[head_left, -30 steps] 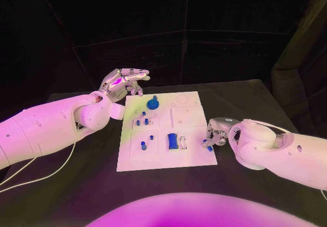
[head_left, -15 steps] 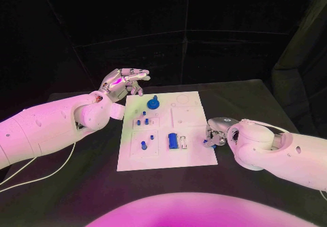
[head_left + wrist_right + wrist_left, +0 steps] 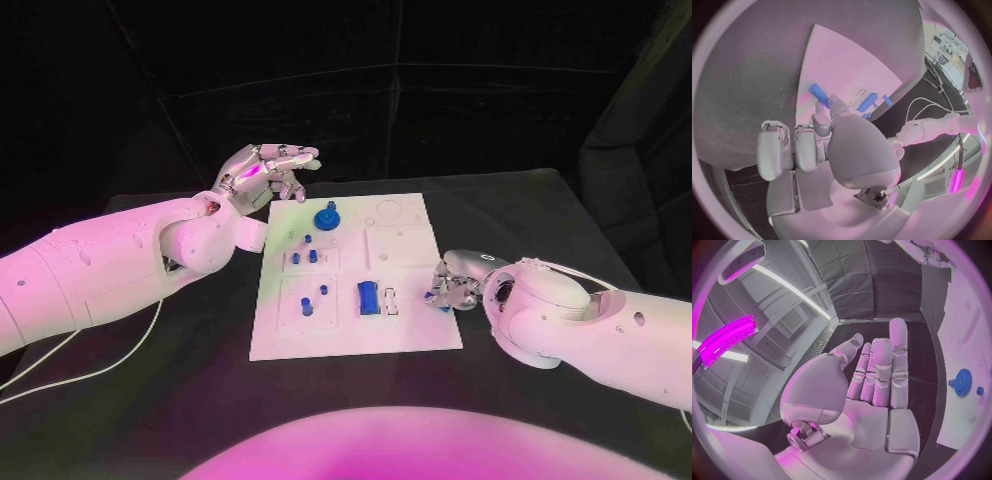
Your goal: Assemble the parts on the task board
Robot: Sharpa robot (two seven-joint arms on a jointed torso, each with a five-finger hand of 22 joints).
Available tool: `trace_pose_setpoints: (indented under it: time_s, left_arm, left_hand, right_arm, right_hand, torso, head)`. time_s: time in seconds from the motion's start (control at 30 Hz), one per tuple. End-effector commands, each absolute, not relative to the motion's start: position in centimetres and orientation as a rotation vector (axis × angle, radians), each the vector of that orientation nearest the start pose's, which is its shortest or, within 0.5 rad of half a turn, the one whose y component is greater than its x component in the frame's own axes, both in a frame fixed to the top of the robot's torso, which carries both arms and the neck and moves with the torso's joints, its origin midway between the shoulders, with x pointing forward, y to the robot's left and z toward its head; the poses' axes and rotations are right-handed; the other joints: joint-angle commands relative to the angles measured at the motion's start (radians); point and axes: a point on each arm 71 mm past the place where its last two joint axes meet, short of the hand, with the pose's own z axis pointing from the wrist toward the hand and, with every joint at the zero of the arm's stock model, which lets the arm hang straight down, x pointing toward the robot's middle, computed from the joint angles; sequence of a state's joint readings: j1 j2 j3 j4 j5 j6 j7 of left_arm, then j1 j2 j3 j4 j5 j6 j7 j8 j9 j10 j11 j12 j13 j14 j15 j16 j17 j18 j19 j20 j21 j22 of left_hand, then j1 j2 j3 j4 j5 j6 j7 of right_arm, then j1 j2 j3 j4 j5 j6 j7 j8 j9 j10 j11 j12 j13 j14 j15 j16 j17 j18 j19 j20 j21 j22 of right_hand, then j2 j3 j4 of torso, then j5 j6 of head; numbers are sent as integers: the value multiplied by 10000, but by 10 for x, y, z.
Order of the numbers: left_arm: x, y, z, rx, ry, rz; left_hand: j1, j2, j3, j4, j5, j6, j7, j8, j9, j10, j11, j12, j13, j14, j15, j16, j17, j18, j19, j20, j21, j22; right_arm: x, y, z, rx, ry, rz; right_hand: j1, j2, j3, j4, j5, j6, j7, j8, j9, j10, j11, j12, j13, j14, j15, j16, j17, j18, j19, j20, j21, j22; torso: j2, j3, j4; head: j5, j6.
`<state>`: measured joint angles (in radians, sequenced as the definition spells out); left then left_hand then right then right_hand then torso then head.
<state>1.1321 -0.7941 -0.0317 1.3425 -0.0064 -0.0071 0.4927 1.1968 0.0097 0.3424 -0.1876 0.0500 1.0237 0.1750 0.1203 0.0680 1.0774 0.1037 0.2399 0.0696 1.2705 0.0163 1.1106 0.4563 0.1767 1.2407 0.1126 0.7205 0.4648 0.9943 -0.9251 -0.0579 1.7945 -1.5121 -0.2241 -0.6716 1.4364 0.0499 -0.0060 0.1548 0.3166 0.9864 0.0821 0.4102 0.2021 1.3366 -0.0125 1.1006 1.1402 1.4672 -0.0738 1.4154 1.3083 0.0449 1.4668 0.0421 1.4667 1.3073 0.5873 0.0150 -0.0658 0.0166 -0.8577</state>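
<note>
since a second ago, right hand (image 3: 456, 290) crept slightly up the board's (image 3: 408, 325) right edge on the black table (image 3: 548, 215), pinching a blue peg (image 3: 819, 94); left hand (image 3: 267, 172) hovers raised, fingers loosely curled, empty.

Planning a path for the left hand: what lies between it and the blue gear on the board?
In the head view, only bare white task board and table edge separate the left hand from the blue gear.
</note>
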Motion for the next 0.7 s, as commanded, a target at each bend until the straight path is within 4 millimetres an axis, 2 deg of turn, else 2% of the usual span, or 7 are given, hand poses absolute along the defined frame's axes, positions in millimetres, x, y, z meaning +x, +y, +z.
trace_pose_setpoints:
  time_s: [0.03,0.17,0.33,0.37,0.47,0.57,0.7]
  left_arm:
    - [503,225,-211,-10755,14334,-17728]
    - [502,225,-211,-10756,14338,-17727]
    - [502,224,-211,-10754,14346,-17738]
    - [502,224,-211,-10755,14350,-17740]
    - [502,224,-211,-10754,14358,-17747]
    - [502,224,-211,-10752,14368,-17763]
    - [502,223,-211,-10749,14381,-17781]
  left_hand:
    - [61,55,-38,-6,41,-18,40,60,-9,-68,21,66,-12,-62,2,-64,-9,63,-49,22,-55,-8]
    - [61,55,-38,-6,41,-18,40,60,-9,-68,21,66,-12,-62,2,-64,-9,63,-49,22,-55,-8]
    - [61,55,-38,-6,41,-18,40,60,-9,-68,21,66,-12,-62,2,-64,-9,63,-49,22,-55,-8]
    - [61,55,-38,-6,41,-18,40,60,-9,-68,21,66,-12,-62,2,-64,-9,63,-49,22,-55,-8]
    - [61,55,-38,-6,41,-18,40,60,-9,-68,21,66,-12,-62,2,-64,-9,63,-49,22,-55,-8]
    - [61,55,-38,-6,41,-18,40,60,-9,-68,21,66,-12,-62,2,-64,-9,63,-49,22,-55,-8]
    - [61,55,-38,-6,41,-18,40,60,-9,-68,21,66,-12,-62,2,-64,-9,63,-49,22,-55,-8]
  right_arm:
    - [389,-190,-263,1910,20136,3790]
    - [388,-182,-260,2151,19958,4235]
    - [388,-173,-261,2346,20073,4530]
    - [388,-171,-262,2376,20111,4562]
    - [390,-166,-264,2424,20294,4565]
    - [391,-162,-267,2475,20515,4571]
    - [392,-156,-269,2534,20641,4623]
  right_hand:
    - [-281,-294,243,111,-43,225,-140,-90,39,65,36,72,92,561,-4,52,86,-116,213,-26,49,1533]
    - [-533,-517,491,266,81,307,-124,-160,63,112,41,122,153,572,8,79,136,-119,225,-25,62,1551]
    - [-656,-612,633,342,158,355,-131,-192,83,141,46,149,186,579,4,95,165,-124,240,-24,79,1571]
    - [-729,-647,689,390,313,399,-145,-201,100,167,32,170,207,586,3,112,193,-131,258,-26,100,1595]
    - [-919,-787,810,491,968,518,-172,-243,165,231,3,210,258,597,-18,146,251,-142,291,-44,137,1637]
    - [-982,-828,831,522,1031,549,-176,-259,187,251,1,223,277,600,-23,155,267,-146,301,-49,149,1651]
    - [-1041,-849,859,555,1091,590,-188,-268,212,274,-7,238,295,604,-28,168,288,-151,315,-54,164,1669]
  torso:
    - [3,-7,-21]
    - [9,-5,-13]
    - [13,-2,13]
    - [11,3,-4]
    - [11,-5,-5]
    - [12,-9,-6]
    - [14,10,-23]
  head:
    - [10,10]
    - [13,8]
    - [32,-1]
    - [49,-5]
    - [51,-7]
    - [66,-9]
    - [90,-13]
